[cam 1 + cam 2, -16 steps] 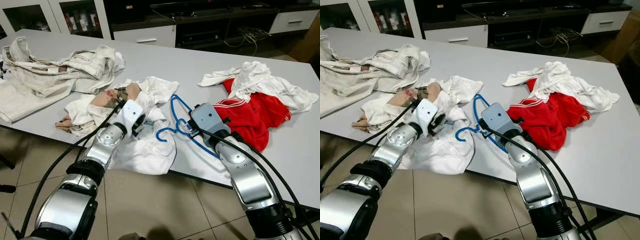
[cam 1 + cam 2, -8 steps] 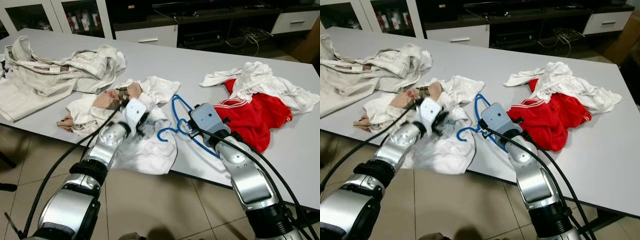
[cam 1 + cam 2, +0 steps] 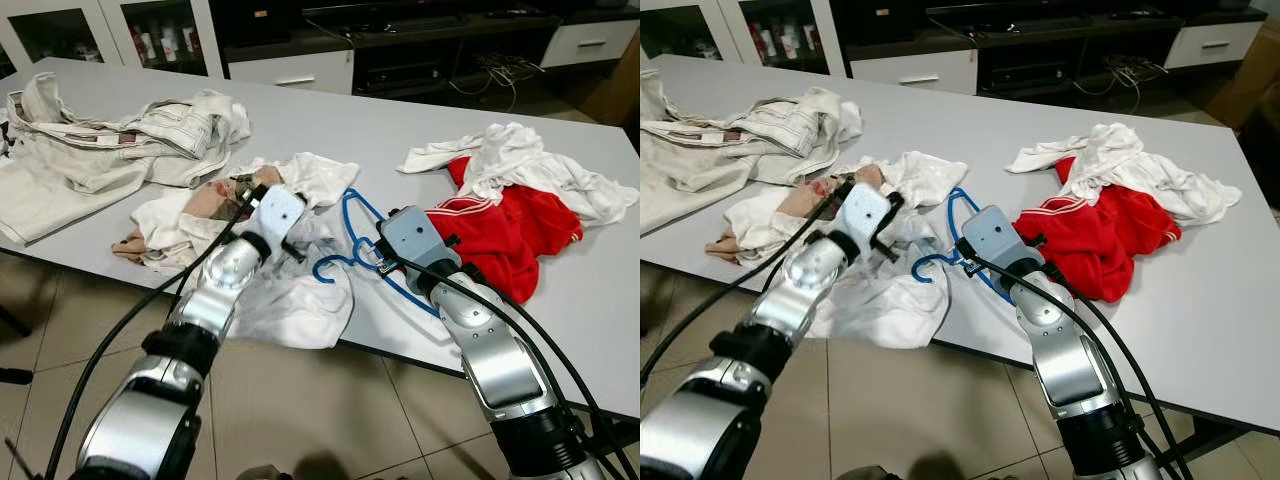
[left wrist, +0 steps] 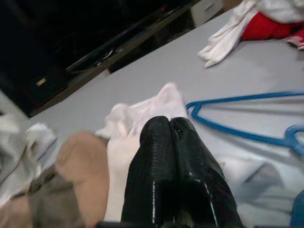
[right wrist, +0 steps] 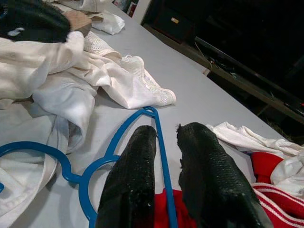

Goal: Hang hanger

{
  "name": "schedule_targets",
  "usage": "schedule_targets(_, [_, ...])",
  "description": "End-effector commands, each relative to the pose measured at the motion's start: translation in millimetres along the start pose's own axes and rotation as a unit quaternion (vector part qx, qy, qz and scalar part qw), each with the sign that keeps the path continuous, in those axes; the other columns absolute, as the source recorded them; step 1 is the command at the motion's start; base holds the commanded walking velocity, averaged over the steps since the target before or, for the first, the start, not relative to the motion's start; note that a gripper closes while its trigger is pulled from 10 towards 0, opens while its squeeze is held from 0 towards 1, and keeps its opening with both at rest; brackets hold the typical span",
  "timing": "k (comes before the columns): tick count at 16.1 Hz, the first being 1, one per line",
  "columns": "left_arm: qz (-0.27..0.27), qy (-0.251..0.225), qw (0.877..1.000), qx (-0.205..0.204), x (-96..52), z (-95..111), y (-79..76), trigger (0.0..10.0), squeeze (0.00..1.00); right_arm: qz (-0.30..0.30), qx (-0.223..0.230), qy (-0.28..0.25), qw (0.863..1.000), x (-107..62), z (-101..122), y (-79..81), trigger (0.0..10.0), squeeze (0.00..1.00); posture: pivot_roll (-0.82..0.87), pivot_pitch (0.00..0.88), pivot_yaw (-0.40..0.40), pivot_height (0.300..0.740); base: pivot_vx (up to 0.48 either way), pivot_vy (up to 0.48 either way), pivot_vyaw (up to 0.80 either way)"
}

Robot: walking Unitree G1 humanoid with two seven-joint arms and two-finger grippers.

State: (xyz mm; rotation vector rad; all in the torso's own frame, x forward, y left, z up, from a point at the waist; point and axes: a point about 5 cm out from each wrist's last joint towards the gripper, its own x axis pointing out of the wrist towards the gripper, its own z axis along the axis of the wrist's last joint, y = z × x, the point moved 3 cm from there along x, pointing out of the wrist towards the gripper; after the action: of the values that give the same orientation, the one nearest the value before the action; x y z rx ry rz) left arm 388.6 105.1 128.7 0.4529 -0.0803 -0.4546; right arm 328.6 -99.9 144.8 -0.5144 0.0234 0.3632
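straddling the blue hanger (image 5: 156, 137), right fingers (image 5: 135, 175) perhaps gripping.

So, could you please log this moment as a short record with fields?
surface: grey table
hanger: blue hanger lying flat, between the white garment and the red garment
left gripper: jaws shut, over the white garment
right gripper: jaws slightly apart, straddling a hanger bar
other clothes: red garment, beige trousers
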Motion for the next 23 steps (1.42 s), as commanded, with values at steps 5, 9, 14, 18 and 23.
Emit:
schedule_targets(5, [0.038, -0.013, 0.995, -0.087, -6.6, -0.2, 3.9, 10.0, 0.00, -0.008, 0.036, -0.009, 0.999, -3.1, -6.4, 2.0, 10.0, 0.00, 0.00, 0.004, 0.031, 0.723, 0.000, 0.000, 0.00])
schedule_targets(9, [0.040, -0.006, 0.992, -0.117, -9.8, -3.7, -2.5, 10.0, 0.00, -0.064, 0.098, -0.035, 0.993, -6.0, -5.2, -15.4, 10.0, 0.00, 0.01, 0.007, 0.030, 0.723, 0.000, 0.000, 0.20])
schedule_targets(14, [0.037, -0.011, 0.992, -0.120, -7.8, 3.3, 0.1, 10.0, 0.00, -0.078, 0.114, -0.028, 0.990, -2.9, -10.9, -19.6, 10.0, 0.00, 0.01, 0.002, 0.037, 0.723, 0.000, 0.000, 0.80])
schedule_targets(18, [0.031, -0.011, 0.992, -0.119, -7.7, 4.8, -2.4, 10.0, 0.00, -0.081, 0.120, -0.022, 0.989, 1.7, -13.4, -19.2, 10.0, 0.00, 0.01, 0.000, 0.039, 0.723, 0.000, 0.000, 0.10])
schedule_targets(23, [0.040, -0.011, 0.993, -0.113, -8.7, 5.1, 3.6, 10.0, 0.00, -0.075, 0.112, -0.023, 0.991, 10.1, -12.3, -18.3, 10.0, 0.00, 0.02, 0.000, 0.036, 0.723, 0.000, 0.000, 0.00])
